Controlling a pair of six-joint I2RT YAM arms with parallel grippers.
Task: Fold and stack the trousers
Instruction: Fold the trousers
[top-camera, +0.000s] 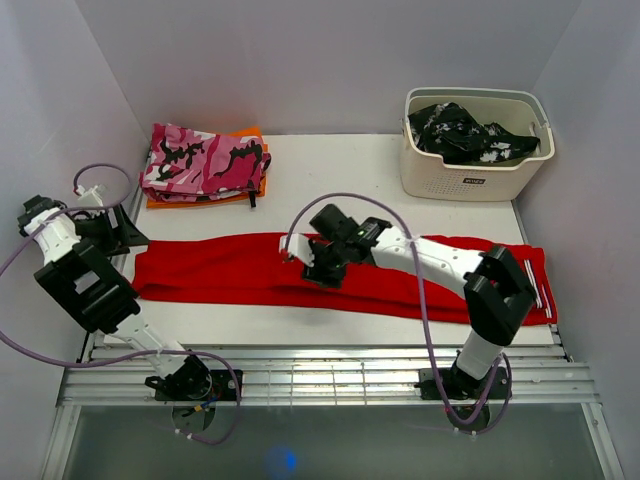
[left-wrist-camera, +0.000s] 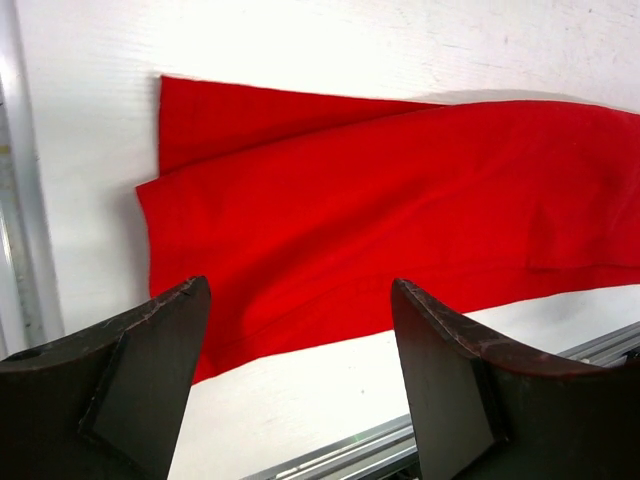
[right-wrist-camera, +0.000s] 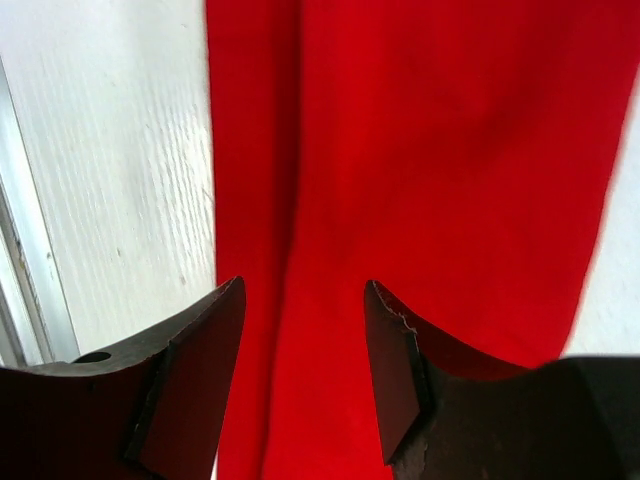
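**One pair of trousers, two empty grippers**

One pair of red trousers (top-camera: 220, 268) lies stretched across the table (top-camera: 330, 170). The left gripper (left-wrist-camera: 298, 290) hangs wide-jawed at its left end. The right gripper (right-wrist-camera: 302, 290) is half-spread over its middle, gripping nothing. Behind are one camouflage garment (top-camera: 200, 160) and one basket (top-camera: 470, 185) holding a black-and-white garment (top-camera: 465, 135).

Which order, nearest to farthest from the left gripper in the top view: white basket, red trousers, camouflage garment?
From the left gripper:
1. red trousers, their left end just beside it.
2. camouflage garment, at the back left.
3. white basket, in the far back right corner.
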